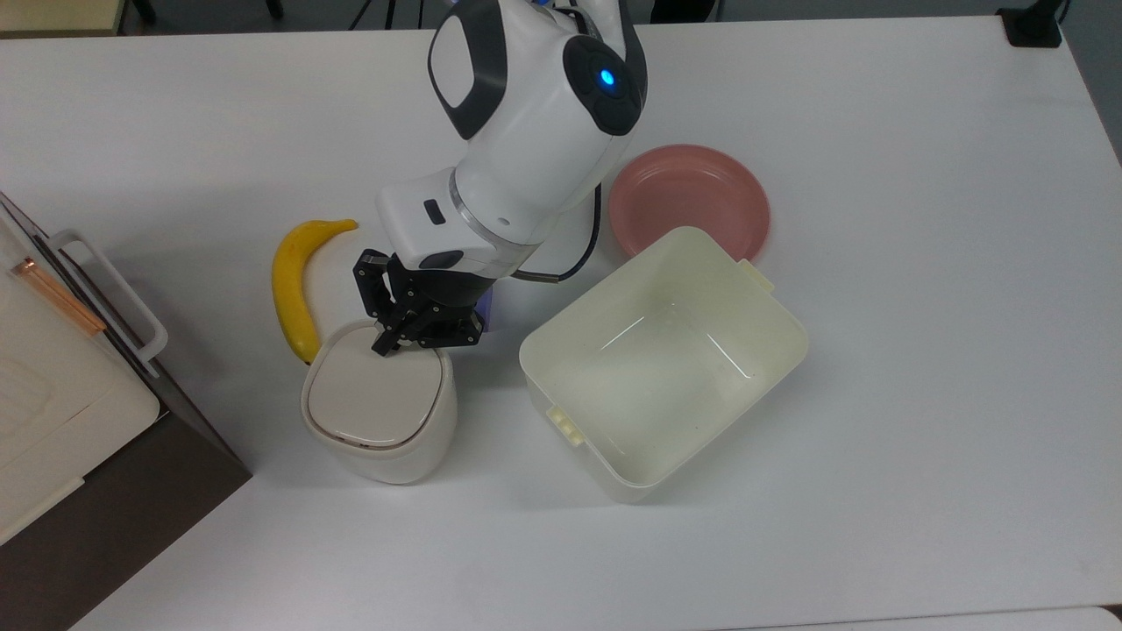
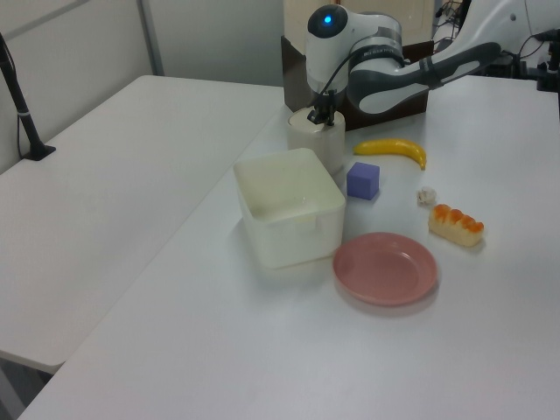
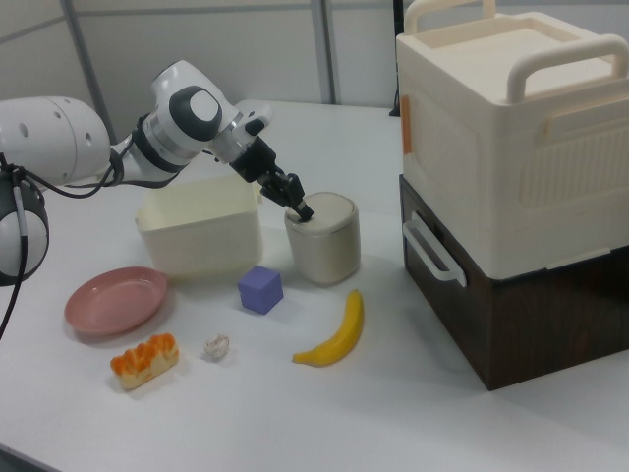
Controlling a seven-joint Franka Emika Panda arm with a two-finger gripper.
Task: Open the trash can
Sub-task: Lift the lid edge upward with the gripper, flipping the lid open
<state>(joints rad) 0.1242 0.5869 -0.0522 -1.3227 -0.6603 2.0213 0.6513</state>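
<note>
My gripper (image 1: 386,345), fingers pinched together on nothing, presses the trash can (image 1: 379,412) lid edge beside the banana (image 1: 294,285); off-button pressure could tip the can, lid staying shut.

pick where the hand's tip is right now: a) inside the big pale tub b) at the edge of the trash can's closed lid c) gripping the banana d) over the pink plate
b: the hand has its tip down at the rim of the trash can, whose lid lies flat and closed; the right view shows the same contact at the can's top edge.
</note>
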